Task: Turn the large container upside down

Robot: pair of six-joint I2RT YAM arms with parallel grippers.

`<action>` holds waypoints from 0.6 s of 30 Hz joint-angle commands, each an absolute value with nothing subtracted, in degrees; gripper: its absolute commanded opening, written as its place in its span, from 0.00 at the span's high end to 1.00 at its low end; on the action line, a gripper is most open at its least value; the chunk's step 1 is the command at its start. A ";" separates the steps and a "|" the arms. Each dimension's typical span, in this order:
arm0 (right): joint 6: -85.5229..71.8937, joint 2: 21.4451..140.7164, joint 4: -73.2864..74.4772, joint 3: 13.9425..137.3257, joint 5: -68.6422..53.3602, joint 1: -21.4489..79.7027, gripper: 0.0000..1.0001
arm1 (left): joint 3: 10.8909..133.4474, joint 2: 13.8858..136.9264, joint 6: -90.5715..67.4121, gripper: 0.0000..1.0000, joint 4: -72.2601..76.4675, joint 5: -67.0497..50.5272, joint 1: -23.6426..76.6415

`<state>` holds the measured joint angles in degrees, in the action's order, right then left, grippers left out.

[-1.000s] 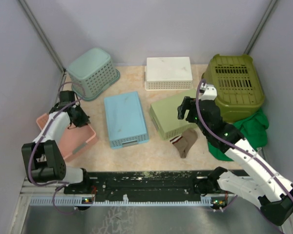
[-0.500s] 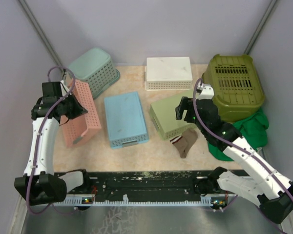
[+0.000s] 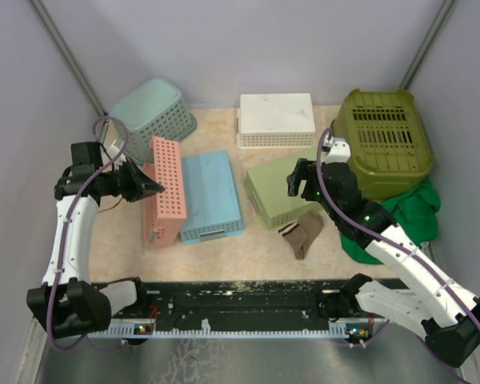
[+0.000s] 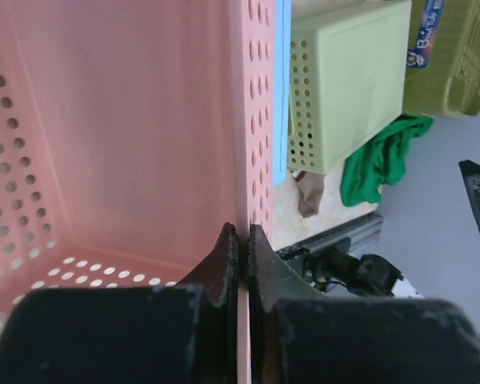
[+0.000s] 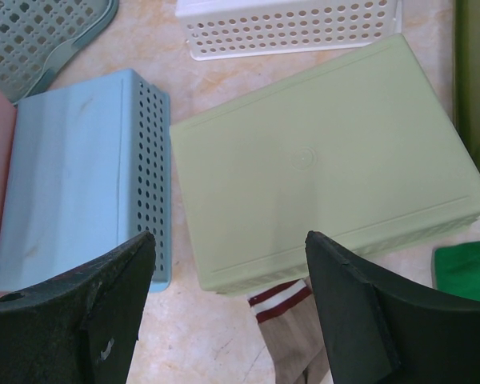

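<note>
At the tabletop's (image 3: 256, 240) left side, the left hand (image 3: 152, 187) pinches a wall of the pink container (image 3: 166, 192), which stands on one long side, mouth facing left, long axis running near-to-far, just beside the blue container (image 3: 212, 196); the right hand (image 3: 302, 179) gapes wide.

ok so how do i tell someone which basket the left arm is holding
On the table's left side, in front of the mint-green basket, the pink basket stands on edge beside the blue basket. The left gripper is shut on its wall, and it is the only pink container.
</note>
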<state>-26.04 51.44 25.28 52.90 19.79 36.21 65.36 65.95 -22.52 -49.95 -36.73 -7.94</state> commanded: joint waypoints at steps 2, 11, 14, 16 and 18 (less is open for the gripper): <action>-25.22 50.54 22.48 52.99 19.72 35.86 0.24 | 59.04 65.58 -24.96 1.00 -41.47 -51.15 -12.08; -24.52 50.62 22.21 53.11 19.49 35.86 0.24 | 56.99 68.28 -21.37 0.98 -43.96 -39.69 -16.91; -24.42 50.70 22.14 53.06 19.42 35.86 0.24 | 57.56 67.21 -20.23 0.98 -46.11 -32.97 -17.14; -24.43 50.93 22.04 53.05 19.29 35.86 0.24 | 57.59 66.46 -20.04 0.94 -46.45 -31.27 -17.37; -24.43 51.22 21.75 53.06 19.04 35.86 0.24 | 57.49 66.26 -20.06 0.87 -46.99 -28.80 -17.45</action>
